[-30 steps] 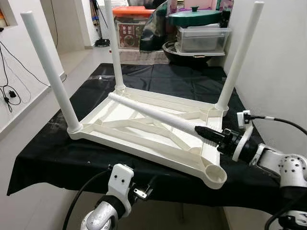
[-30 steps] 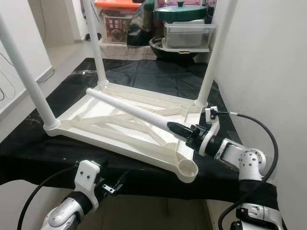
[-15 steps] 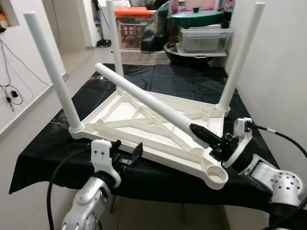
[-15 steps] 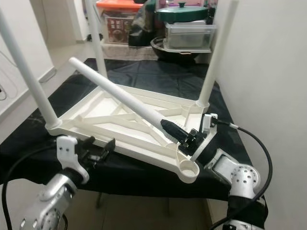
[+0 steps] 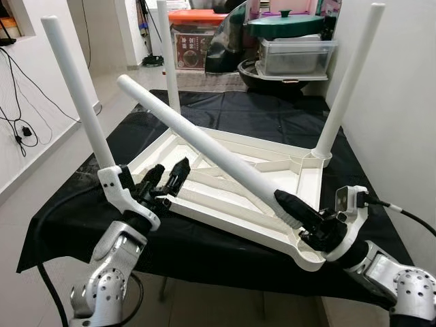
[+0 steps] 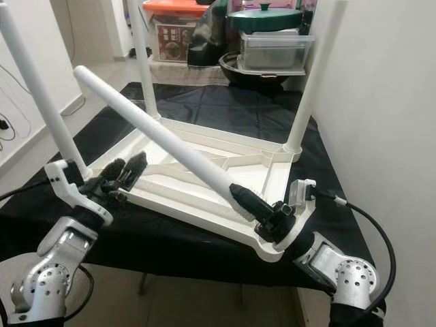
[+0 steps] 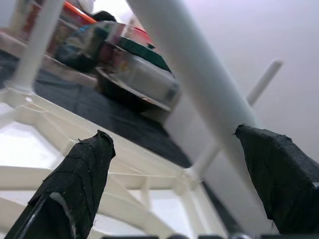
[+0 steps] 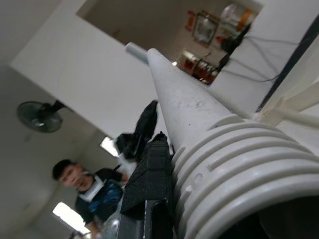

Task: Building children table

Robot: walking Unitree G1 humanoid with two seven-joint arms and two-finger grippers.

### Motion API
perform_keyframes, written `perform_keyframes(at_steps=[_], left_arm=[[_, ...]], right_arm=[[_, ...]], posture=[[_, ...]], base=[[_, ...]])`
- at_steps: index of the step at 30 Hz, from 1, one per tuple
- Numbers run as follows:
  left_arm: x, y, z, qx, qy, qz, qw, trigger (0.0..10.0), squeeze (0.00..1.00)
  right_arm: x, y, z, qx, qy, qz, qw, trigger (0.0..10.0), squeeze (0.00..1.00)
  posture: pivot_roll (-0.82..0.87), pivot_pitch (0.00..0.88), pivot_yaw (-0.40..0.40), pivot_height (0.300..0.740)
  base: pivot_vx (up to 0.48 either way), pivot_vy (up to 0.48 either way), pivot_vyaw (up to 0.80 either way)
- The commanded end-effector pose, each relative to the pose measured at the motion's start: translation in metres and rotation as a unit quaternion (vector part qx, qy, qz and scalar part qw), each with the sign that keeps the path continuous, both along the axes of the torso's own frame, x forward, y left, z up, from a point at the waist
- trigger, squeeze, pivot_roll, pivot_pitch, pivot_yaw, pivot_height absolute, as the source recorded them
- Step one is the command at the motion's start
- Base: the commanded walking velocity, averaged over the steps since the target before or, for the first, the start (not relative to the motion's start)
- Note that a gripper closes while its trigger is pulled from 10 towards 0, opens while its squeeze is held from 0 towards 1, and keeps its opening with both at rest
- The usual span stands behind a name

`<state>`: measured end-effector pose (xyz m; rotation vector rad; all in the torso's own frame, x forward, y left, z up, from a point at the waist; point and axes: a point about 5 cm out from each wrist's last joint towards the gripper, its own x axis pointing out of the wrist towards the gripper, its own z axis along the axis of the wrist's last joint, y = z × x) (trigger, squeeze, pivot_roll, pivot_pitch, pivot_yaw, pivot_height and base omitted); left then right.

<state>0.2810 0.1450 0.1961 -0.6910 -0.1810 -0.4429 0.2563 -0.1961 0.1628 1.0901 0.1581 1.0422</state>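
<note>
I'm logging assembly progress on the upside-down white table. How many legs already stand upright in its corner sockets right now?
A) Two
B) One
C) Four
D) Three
D: three legs stand upright in the table frame, at the near-left, far-left and far-right corners, while the fourth leg is slanted in the right gripper above the empty near-right socket.

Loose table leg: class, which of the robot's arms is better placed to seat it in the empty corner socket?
Right, probably. The right gripper already clamps the loose leg at its threaded end, just above the empty socket. The left gripper is open by the near-left leg.
</note>
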Motion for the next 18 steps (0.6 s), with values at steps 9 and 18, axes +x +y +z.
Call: perform_keyframes(at_steps=[9, 18], left_arm=[[-0.003, 0.016, 0.013, -0.058, -0.023, -0.020, 0.998, 10.0, 0.00], [-0.006, 0.026, 0.029, -0.106, -0.054, -0.062, 0.991, 10.0, 0.00]], right_arm=[[-0.010, 0.006, 0.003, 0.013, -0.023, 0.044, 0.999, 0.0, 0.00], [-0.019, 0.012, -0.003, 0.000, -0.028, 0.075, 0.997, 0.0, 0.00]], posture=[[0.02, 0.000, -0.022, 0.740], [0.01, 0.000, -0.022, 0.740]], base=[[0.000, 0.000, 0.00], [0.000, 0.000, 0.00]])
